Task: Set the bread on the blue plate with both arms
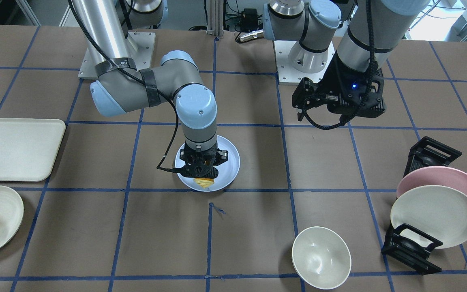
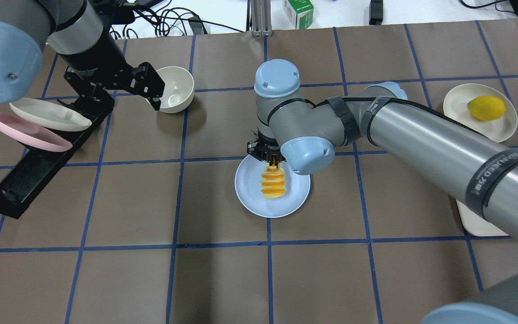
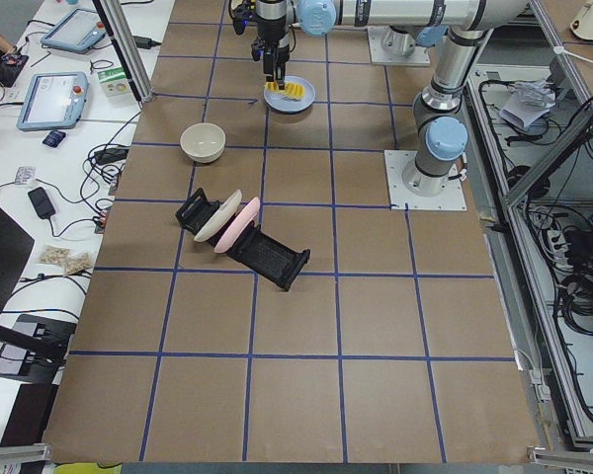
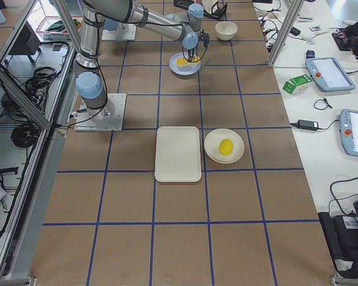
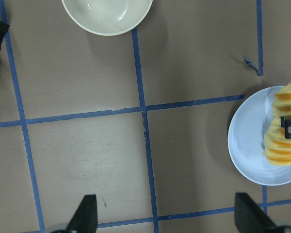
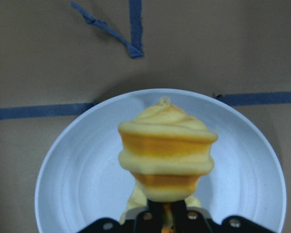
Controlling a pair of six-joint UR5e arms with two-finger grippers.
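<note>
The bread [image 2: 273, 182], a yellow loaf with orange ridges, is over the middle of the blue plate [image 2: 250, 198] at the table's centre. My right gripper [image 2: 273, 160] is shut on its middle and points straight down. In the right wrist view the bread [image 6: 166, 155] hangs from the gripper [image 6: 167, 217] above the plate [image 6: 72, 184]; I cannot tell if it touches. My left gripper [image 2: 152, 87] is open and empty, raised near the white bowl. Its wrist view shows the bread [image 5: 281, 141] and plate [image 5: 247, 145] off to the right.
A white bowl [image 2: 174, 87] stands close to the left gripper. A black rack [image 2: 34, 153] holds a pink plate [image 2: 29, 132] and a cream plate [image 2: 50, 114] at the left. A lemon [image 2: 486, 108] lies on a cream plate at the right, with a cream tray [image 1: 14, 148] beside it.
</note>
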